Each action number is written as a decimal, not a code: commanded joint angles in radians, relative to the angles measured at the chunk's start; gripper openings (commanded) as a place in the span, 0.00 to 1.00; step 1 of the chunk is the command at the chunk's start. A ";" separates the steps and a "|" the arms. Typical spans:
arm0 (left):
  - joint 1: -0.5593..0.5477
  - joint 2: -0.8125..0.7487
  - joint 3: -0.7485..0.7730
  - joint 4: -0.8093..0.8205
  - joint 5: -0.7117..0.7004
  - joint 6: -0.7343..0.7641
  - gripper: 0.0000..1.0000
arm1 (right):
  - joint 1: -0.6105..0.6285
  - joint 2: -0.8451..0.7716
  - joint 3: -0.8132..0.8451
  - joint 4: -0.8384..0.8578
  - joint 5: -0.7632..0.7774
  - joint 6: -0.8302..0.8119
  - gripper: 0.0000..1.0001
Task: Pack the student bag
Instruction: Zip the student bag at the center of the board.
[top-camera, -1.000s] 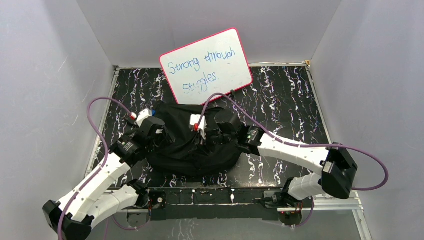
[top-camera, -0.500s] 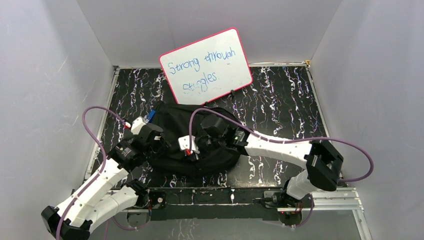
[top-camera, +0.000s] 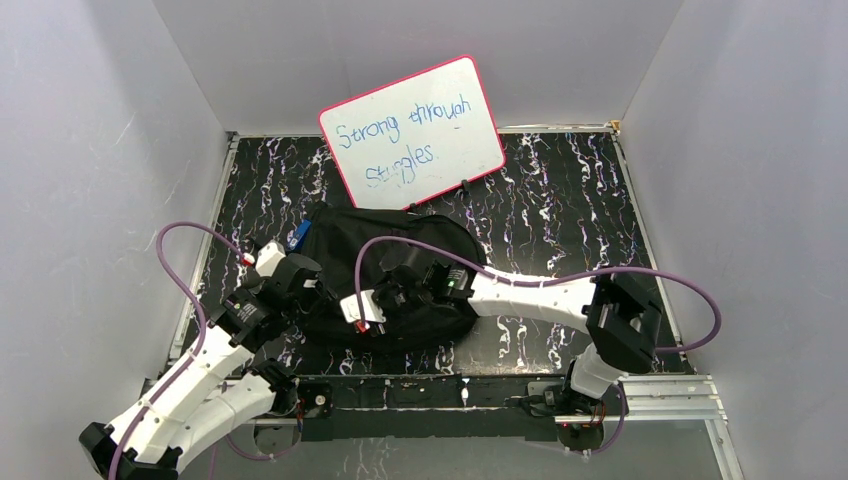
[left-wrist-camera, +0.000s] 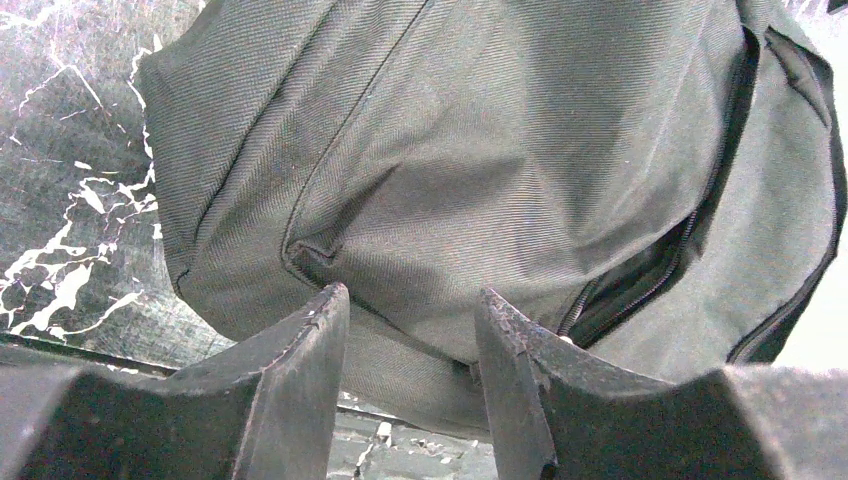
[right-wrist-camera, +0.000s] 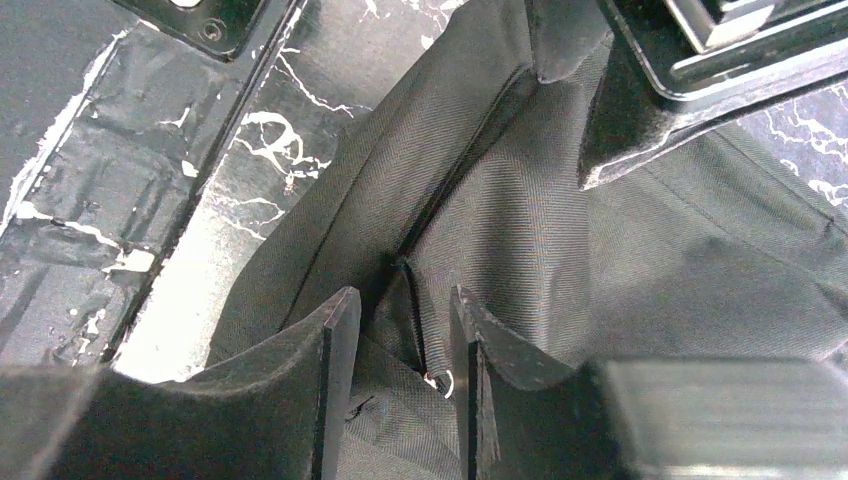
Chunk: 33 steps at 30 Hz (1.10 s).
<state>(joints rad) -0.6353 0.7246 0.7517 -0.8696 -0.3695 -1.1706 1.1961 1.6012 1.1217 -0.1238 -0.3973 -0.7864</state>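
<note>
The student bag (top-camera: 410, 245) is a black fabric backpack lying flat in the middle of the table. My left gripper (top-camera: 315, 290) sits at its near left edge; in the left wrist view the left gripper (left-wrist-camera: 412, 297) is open, with the bag (left-wrist-camera: 480, 150) just beyond the fingertips and a partly open zipper (left-wrist-camera: 650, 280) to the right. My right gripper (top-camera: 372, 305) hovers low over the bag's near left part. In the right wrist view the right gripper (right-wrist-camera: 400, 295) has its jaws apart astride a fold of the bag (right-wrist-camera: 520, 220), with the zipper pull (right-wrist-camera: 440, 380) between them.
A pink-framed whiteboard (top-camera: 412, 132) with blue writing leans up behind the bag. A small blue item (top-camera: 298, 235) lies at the bag's far left corner. The metal rail (top-camera: 460, 385) runs along the table's near edge. White walls enclose three sides.
My right gripper has travelled from over the bag's middle toward its near left edge. My left arm has drawn back toward the near left. The bag has barely shifted.
</note>
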 joint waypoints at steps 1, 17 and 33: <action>0.000 -0.011 -0.022 -0.021 -0.030 -0.024 0.47 | 0.014 0.012 0.043 0.026 0.054 -0.050 0.46; 0.001 -0.011 -0.023 -0.022 -0.027 -0.025 0.49 | 0.017 0.065 0.053 0.050 0.108 -0.069 0.37; 0.000 0.000 -0.019 -0.021 -0.028 -0.027 0.50 | 0.017 0.095 0.065 0.066 0.146 -0.054 0.10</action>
<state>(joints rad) -0.6353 0.7231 0.7284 -0.8715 -0.3687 -1.1866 1.2098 1.6936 1.1393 -0.1028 -0.2775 -0.8406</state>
